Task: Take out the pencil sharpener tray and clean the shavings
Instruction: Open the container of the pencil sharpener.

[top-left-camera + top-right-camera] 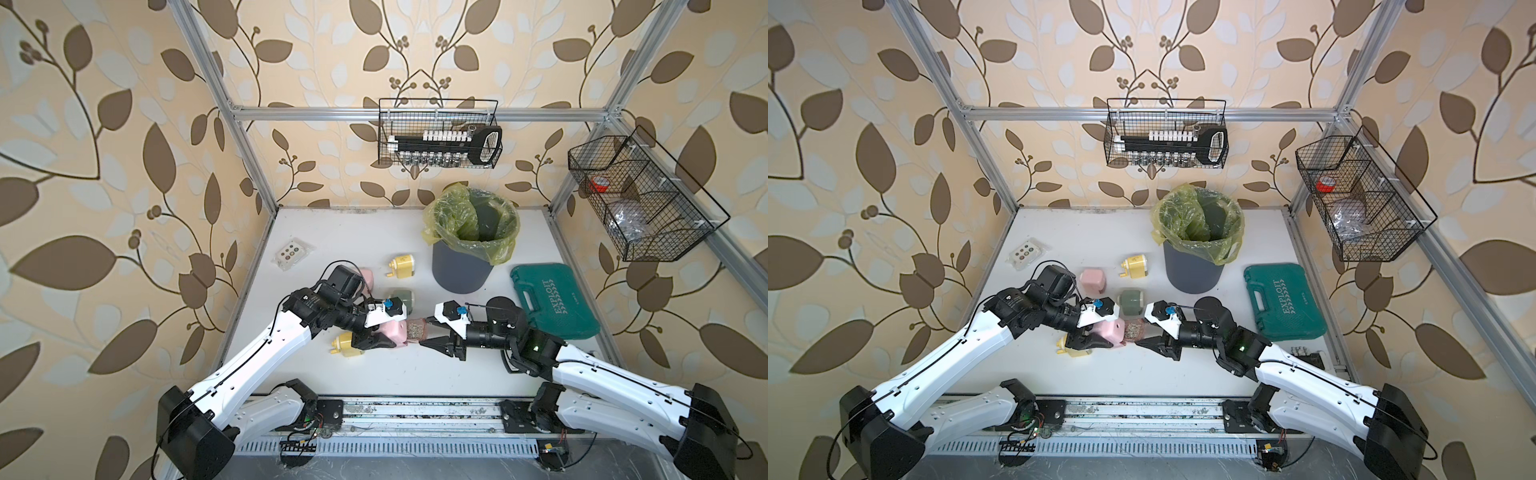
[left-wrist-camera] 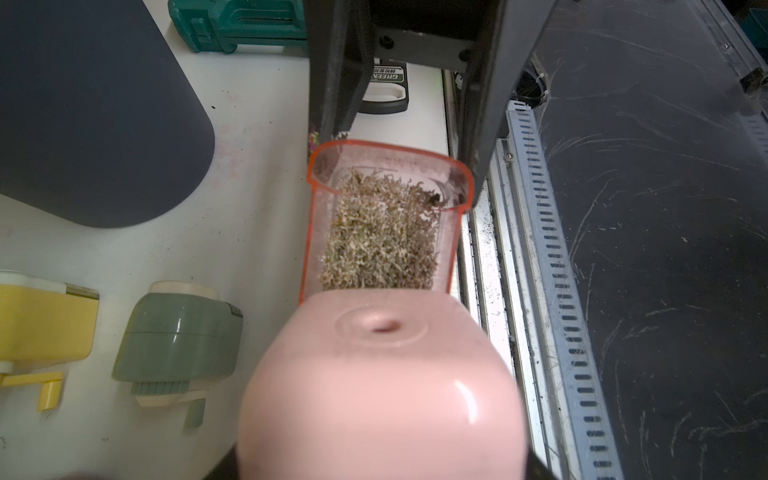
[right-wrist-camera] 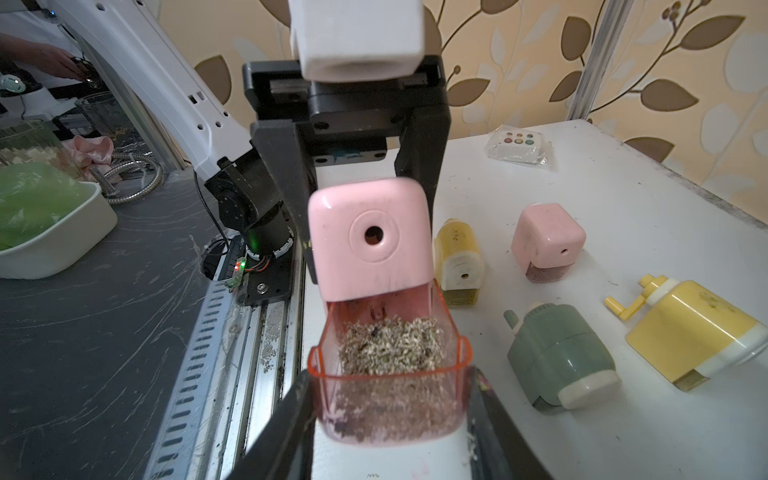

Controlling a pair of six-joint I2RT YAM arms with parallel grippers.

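A pink pencil sharpener is held up above the table's front middle. My left gripper is shut on its body. Its clear pink tray sticks partly out of the sharpener toward the right arm. The tray is heaped with beige-brown shavings. My right gripper is shut on the tray's outer end, one dark finger pressed on each side wall. In both top views the two grippers face each other in line.
A grey bin with a yellow-green bag stands behind the grippers. A green tool case lies at the right. Other sharpeners lie close by: yellow, green, pink, and yellow under the left arm. A small white packet lies far left.
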